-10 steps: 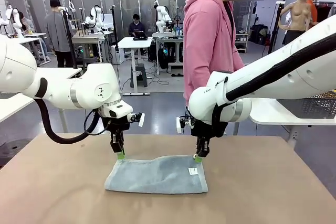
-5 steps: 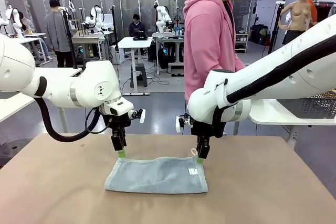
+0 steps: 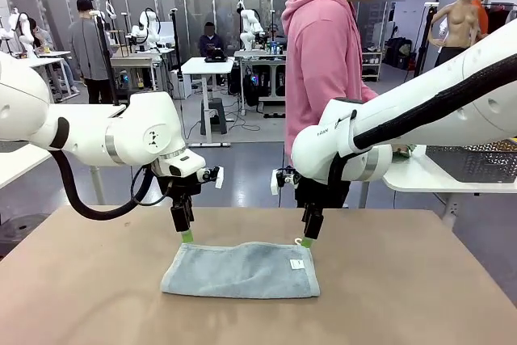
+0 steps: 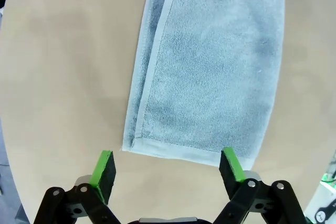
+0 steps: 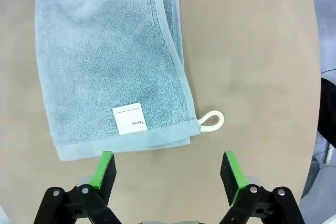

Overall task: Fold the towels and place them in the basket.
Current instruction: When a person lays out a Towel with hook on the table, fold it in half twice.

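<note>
One light grey-blue towel [image 3: 242, 271] lies folded in half on the brown table, its white label [image 3: 297, 263] near the right end. My left gripper [image 3: 187, 236] hangs open just above the towel's far left corner. In the left wrist view the towel [image 4: 210, 66] lies flat beyond the spread green pads [image 4: 105, 169], untouched. My right gripper [image 3: 304, 241] hovers open above the far right corner. Its wrist view shows the towel [image 5: 105, 56] with the label [image 5: 129, 118] and a white hanging loop [image 5: 212, 120]; nothing sits between the fingers. The dark mesh basket [image 3: 477, 163] stands on a side table at the right.
A person in a pink hoodie [image 3: 323, 62] stands at the table's far edge, behind the towel. The brown table [image 3: 89, 296] has bare room on both sides of the towel and in front of it. The white side table [image 3: 420, 175] lies beyond the right edge.
Both grippers have let go of the towel's far edge and risen slightly, the right one more. Their jaws have spread wider. The towel stays folded in place.
</note>
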Robot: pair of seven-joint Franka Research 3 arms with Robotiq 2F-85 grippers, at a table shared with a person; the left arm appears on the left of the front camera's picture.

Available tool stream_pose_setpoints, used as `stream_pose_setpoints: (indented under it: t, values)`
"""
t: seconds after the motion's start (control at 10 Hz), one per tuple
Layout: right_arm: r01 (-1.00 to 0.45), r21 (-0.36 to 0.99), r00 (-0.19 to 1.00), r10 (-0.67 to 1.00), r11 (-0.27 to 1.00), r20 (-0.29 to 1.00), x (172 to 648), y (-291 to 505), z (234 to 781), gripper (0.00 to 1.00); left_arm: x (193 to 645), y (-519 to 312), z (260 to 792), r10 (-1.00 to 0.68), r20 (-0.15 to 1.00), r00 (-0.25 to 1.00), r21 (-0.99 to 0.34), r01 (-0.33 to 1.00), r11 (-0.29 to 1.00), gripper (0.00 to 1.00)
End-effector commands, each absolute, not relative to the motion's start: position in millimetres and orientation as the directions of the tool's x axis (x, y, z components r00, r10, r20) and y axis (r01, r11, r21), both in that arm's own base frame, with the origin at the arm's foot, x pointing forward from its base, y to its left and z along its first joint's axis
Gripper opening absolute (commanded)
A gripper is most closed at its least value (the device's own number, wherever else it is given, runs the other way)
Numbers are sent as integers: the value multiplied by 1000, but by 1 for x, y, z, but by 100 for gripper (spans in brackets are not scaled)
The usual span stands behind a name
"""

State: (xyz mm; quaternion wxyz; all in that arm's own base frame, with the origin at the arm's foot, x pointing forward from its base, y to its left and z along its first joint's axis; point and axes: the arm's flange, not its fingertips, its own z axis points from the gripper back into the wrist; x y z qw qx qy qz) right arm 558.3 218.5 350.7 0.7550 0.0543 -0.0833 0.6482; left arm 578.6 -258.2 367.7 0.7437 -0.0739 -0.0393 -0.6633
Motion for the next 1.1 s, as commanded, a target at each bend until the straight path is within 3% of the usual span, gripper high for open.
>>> stream_pose_setpoints:
  t: [0.0,0.5,0.7,1.0]
  values:
    - [-990,-32,132,975,139,181,563,220,345,100,583,-257,367,-983,152,104,-49,994,97,100]
    - [-989,-24,136,974,143,183,559,219,345,100,579,-258,367,-982,153,114,-56,993,107,100]
    - [-938,32,345,932,344,111,538,229,373,100,550,-244,416,-947,149,284,-99,958,271,100]
    - [-772,-32,626,768,635,132,500,231,395,100,480,-211,480,-832,201,517,-83,855,511,100]
